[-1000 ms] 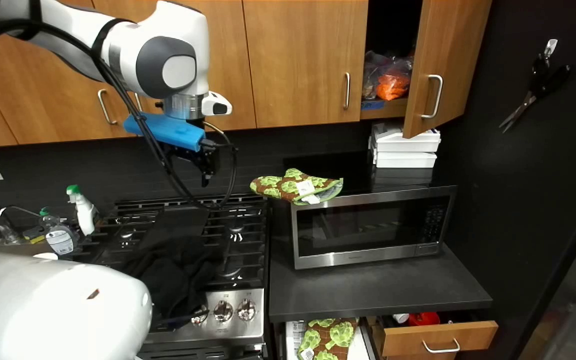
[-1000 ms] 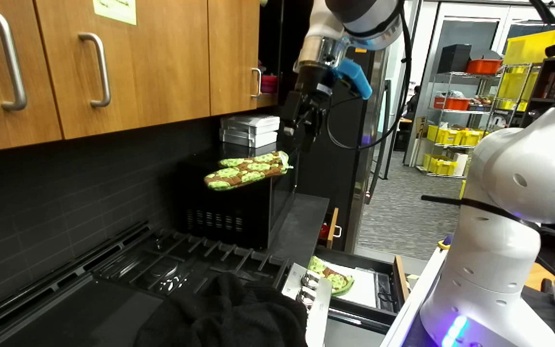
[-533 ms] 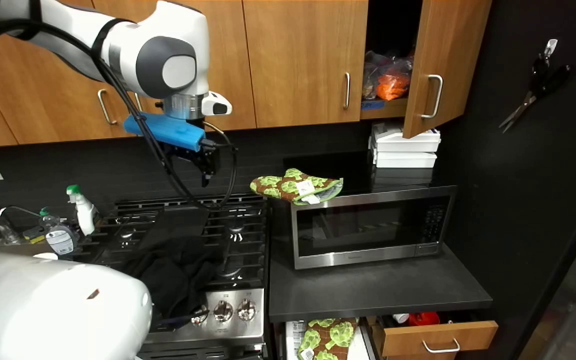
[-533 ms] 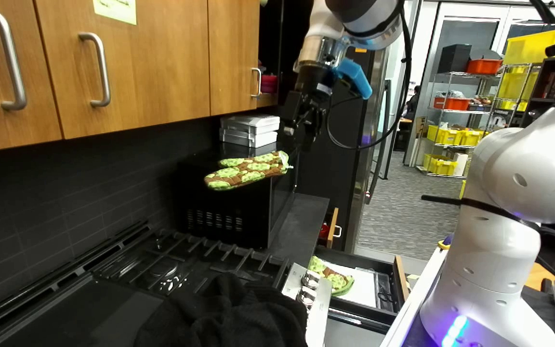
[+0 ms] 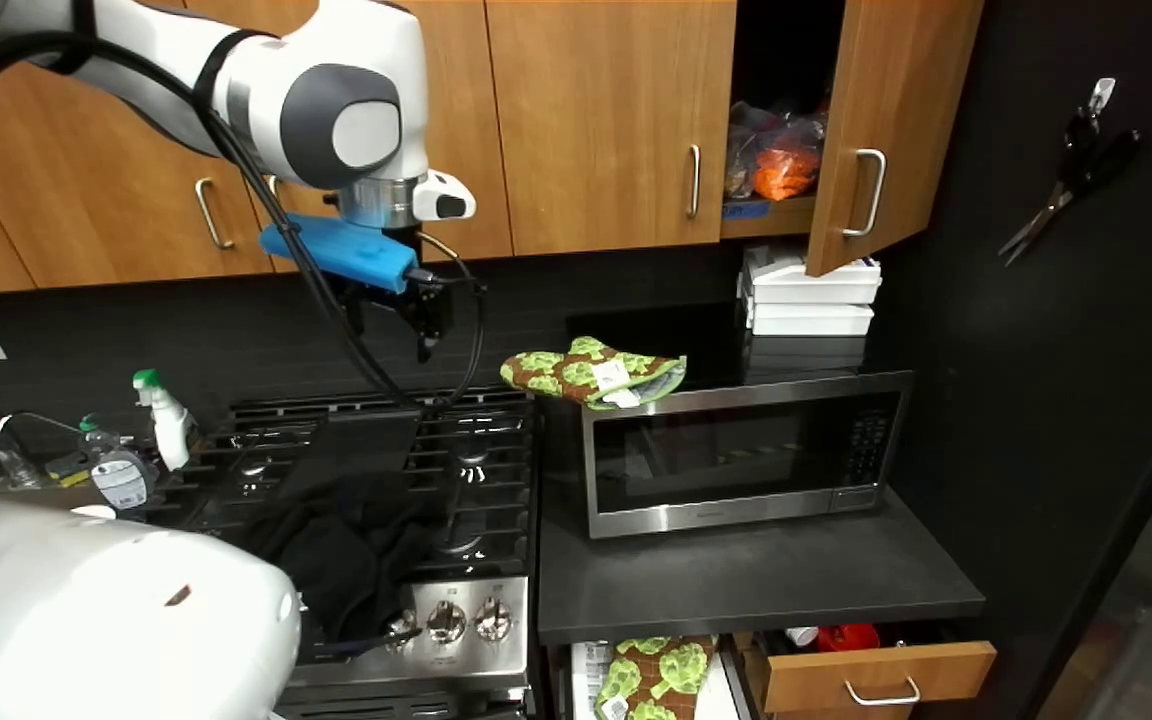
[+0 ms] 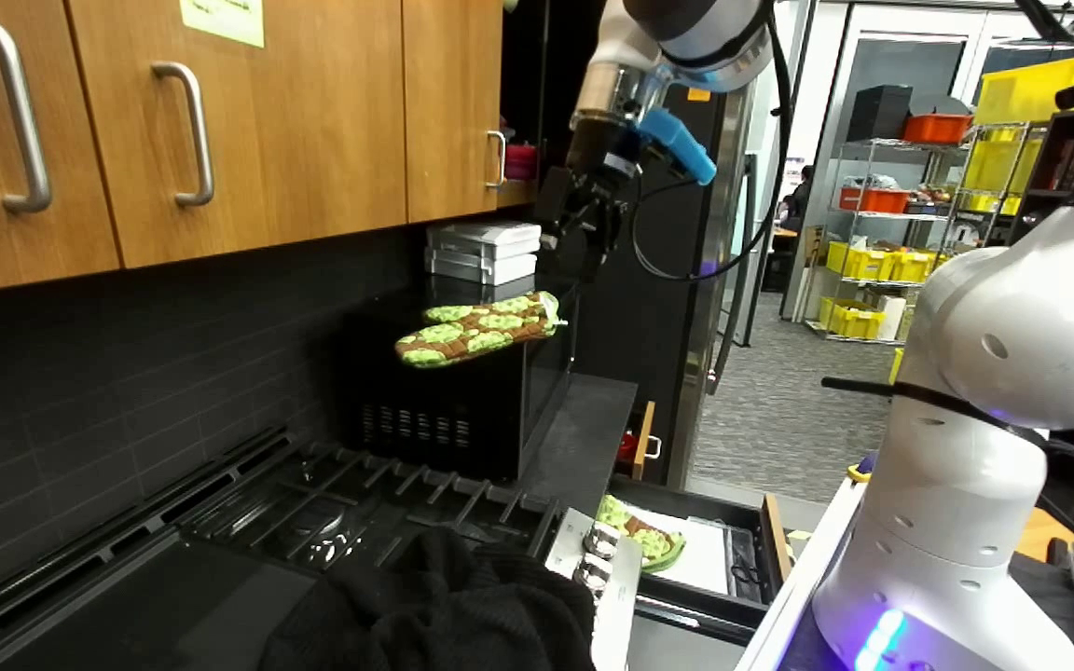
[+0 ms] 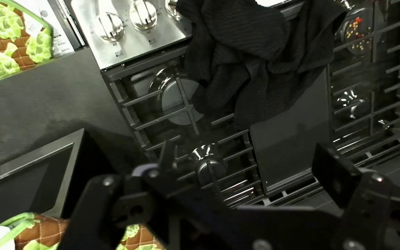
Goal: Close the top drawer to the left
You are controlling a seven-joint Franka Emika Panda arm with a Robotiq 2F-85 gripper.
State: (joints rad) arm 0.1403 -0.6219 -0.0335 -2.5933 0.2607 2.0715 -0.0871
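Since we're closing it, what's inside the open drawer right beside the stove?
The drawer holds a patterned quilted cloth, something white and a dark, unclear item. Anything under the cloth is covered; the countertop hides the back.

A silver-framed microwave (image 5: 736, 458) stands on the dark grey countertop (image 5: 756, 588), back from its front edge.

Green-patterned mitt (image 5: 581, 373), drawer front (image 6: 777, 538) seemingly brown

In the wrist view, light is glinting off the stove (image 7: 290, 149) and its knobs (image 7: 143, 15), and a shadow is darkening the counter (image 7: 57, 93) beside the stove. In an exterior view, the wall (image 5: 526, 305) behind the stove is looking dim; the arm (image 5: 156, 620) before the stove is glaring white.
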